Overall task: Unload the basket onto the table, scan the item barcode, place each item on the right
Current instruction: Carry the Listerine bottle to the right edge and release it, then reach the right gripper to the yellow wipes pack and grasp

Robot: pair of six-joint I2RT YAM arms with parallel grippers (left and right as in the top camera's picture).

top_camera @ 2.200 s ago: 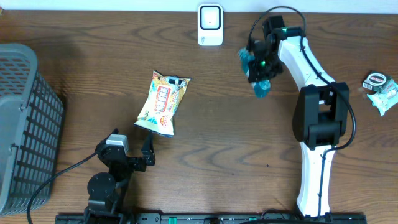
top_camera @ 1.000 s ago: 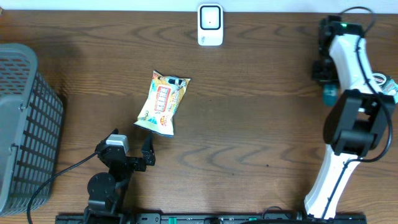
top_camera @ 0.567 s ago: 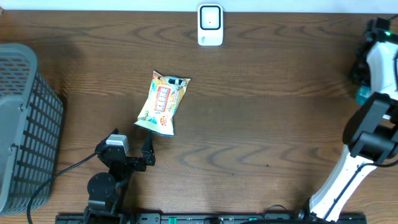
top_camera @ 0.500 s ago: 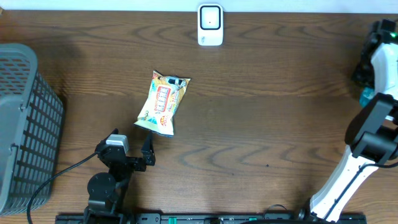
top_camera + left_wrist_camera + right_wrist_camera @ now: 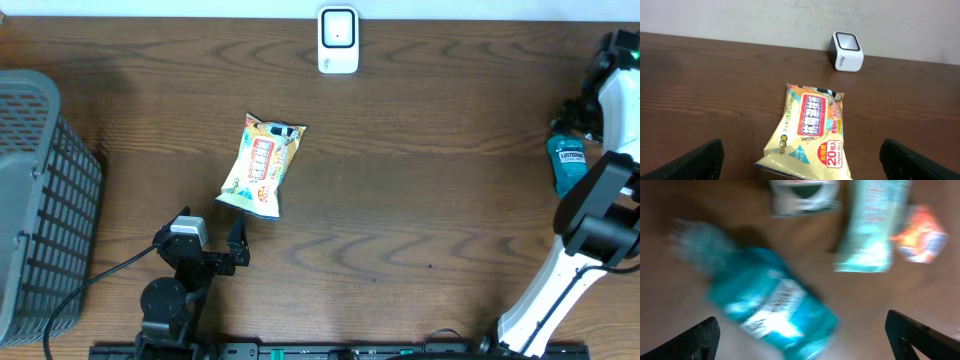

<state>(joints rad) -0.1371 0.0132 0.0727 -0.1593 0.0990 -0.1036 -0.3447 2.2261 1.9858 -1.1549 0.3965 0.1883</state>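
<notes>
My left gripper [image 5: 212,235] sits at the near edge of the desk [image 5: 420,200], fingers spread wide and holding nothing. The wipes pack [image 5: 262,165] lies flat just ahead of it, near but apart. Its long axis runs away from me and leans a little right, toward the scanner [image 5: 338,40] at the far edge. But I judge this the right arm's reach: back to the left, closing across the pack's narrow width. Far to the right, my right gripper [image 5: 572,120] hangs with jaws wide apart above the teal bottle [image 5: 569,163], which lies free on the desk, well away from the pack.
</notes>
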